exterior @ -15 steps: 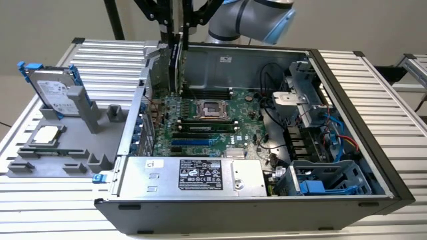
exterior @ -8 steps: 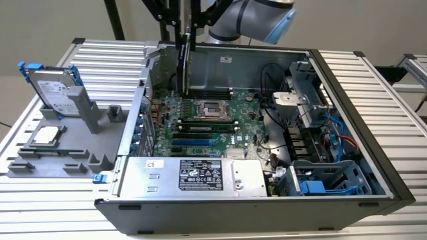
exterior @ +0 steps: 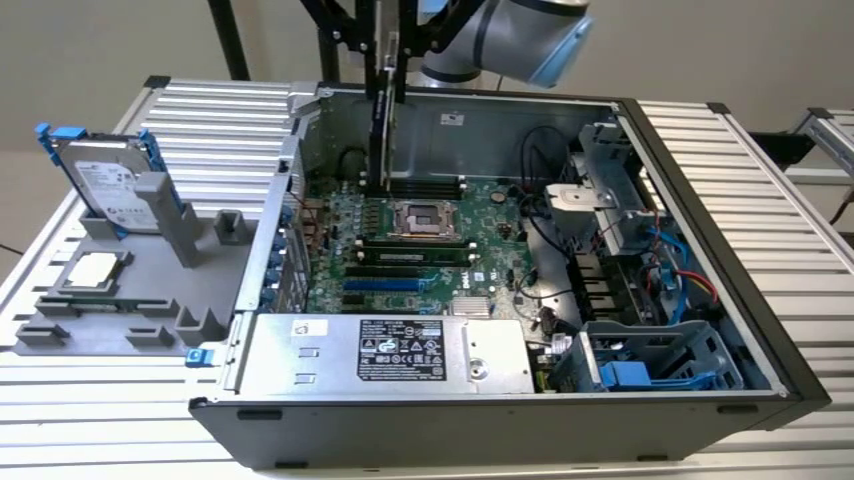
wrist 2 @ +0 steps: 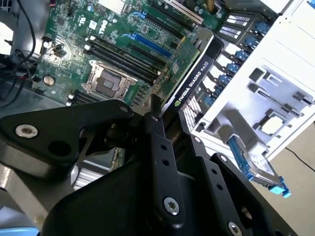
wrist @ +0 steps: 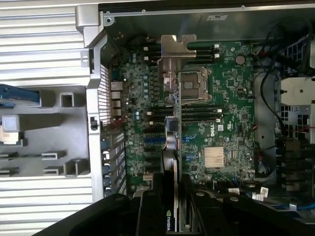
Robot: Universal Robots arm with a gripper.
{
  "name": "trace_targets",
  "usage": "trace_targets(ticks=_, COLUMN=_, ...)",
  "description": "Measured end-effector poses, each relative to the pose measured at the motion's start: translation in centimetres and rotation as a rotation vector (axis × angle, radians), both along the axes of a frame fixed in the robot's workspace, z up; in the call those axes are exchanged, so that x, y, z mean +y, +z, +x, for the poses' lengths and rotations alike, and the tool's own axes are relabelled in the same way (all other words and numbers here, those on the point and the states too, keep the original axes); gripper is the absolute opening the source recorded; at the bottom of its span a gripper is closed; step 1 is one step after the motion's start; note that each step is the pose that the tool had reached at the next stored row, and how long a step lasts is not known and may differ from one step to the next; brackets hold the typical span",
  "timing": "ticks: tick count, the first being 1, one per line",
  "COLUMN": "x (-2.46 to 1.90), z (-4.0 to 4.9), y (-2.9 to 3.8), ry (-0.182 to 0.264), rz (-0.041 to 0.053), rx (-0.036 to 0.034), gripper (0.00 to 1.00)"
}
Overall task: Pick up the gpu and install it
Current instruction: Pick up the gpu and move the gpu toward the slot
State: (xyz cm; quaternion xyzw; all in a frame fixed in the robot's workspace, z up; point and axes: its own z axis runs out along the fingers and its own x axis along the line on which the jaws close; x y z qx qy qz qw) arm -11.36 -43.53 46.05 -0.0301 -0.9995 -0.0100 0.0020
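The gpu (exterior: 387, 140) hangs on edge, long side level, over the open computer case (exterior: 694, 330), still well above the motherboard (exterior: 494, 240). My gripper (exterior: 386, 55) is shut on the middle of its upper long edge. In the second wrist view the gpu (wrist 2: 197, 73) shows its black cooler edge and green board, leading away from the gripper (wrist 2: 147, 115). The first wrist view looks down on the gpu (wrist: 172, 132) from the gripper (wrist: 170, 194) to its silver end bracket (wrist: 176, 54) over the board.
Blue and black expansion slots (exterior: 380, 285) lie nearer the power supply (exterior: 387, 350). Cables and a drive cage (exterior: 654, 360) occupy the case's right side in the exterior view. On the left, a grey fixture (exterior: 147, 300) holds a hard drive (exterior: 114, 185) and a processor chip (exterior: 91, 270).
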Motion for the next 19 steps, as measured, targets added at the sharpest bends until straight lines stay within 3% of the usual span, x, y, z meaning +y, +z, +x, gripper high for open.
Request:
trace_targets(ticks=8, x=0.00, z=1.01, y=0.01, ry=0.000, rz=-0.0047, rx=0.0001, gripper=0.00)
trace_targets(ticks=19, x=0.00, z=1.49, y=0.00, ry=0.000, rz=-0.0061, rx=0.0001, gripper=0.00)
